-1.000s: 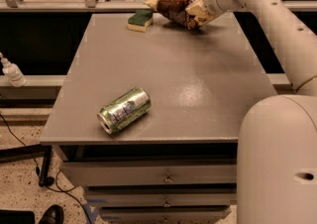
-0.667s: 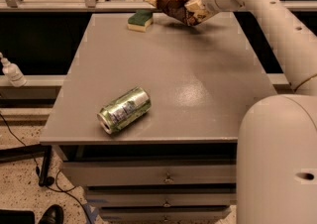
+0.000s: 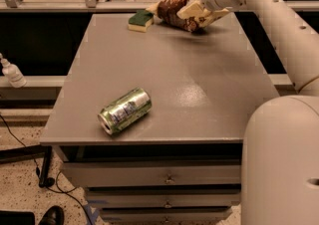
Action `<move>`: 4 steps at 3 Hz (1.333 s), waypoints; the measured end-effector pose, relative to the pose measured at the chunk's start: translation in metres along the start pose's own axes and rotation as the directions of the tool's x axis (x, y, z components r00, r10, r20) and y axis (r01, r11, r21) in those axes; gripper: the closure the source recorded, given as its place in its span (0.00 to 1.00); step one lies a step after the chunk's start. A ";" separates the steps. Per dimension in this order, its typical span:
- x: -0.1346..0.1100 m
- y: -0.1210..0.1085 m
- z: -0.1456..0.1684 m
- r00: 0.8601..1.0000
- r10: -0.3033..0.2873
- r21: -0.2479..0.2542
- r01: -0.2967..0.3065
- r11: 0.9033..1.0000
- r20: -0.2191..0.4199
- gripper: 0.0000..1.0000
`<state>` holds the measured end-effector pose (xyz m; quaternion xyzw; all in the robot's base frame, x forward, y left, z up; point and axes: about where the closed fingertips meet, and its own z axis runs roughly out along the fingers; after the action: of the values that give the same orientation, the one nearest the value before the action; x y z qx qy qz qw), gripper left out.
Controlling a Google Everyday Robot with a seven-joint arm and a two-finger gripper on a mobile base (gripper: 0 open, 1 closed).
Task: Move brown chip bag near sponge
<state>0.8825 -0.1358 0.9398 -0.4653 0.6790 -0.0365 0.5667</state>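
The brown chip bag (image 3: 171, 10) lies at the far edge of the grey table (image 3: 169, 79), its left end just right of the sponge (image 3: 141, 20). The sponge has a dark green top over a yellow base. My gripper (image 3: 198, 14) reaches in from the right, and its pale fingers (image 3: 188, 9) are open at the bag's right end. The bag sits low, at or just above the tabletop. Part of the bag is hidden behind the fingers.
A green-silver drink can (image 3: 124, 111) lies on its side near the table's front left. The arm's white body (image 3: 281, 159) fills the right foreground. A small white bottle (image 3: 12, 72) stands on a ledge at the left. Drawers sit under the table.
My gripper has opened and let go of the bag, close to the sponge. The can and sponge have not moved.
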 end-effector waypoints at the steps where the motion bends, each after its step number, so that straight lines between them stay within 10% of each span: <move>1: -0.007 0.002 -0.012 1.000 0.015 -0.004 -0.015 1.000 0.025 0.00; 4: 0.017 0.034 -0.130 0.955 0.228 -0.138 -0.205 0.969 0.187 0.00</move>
<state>0.7589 -0.1900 0.9540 -0.4216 0.6660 0.1130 0.6049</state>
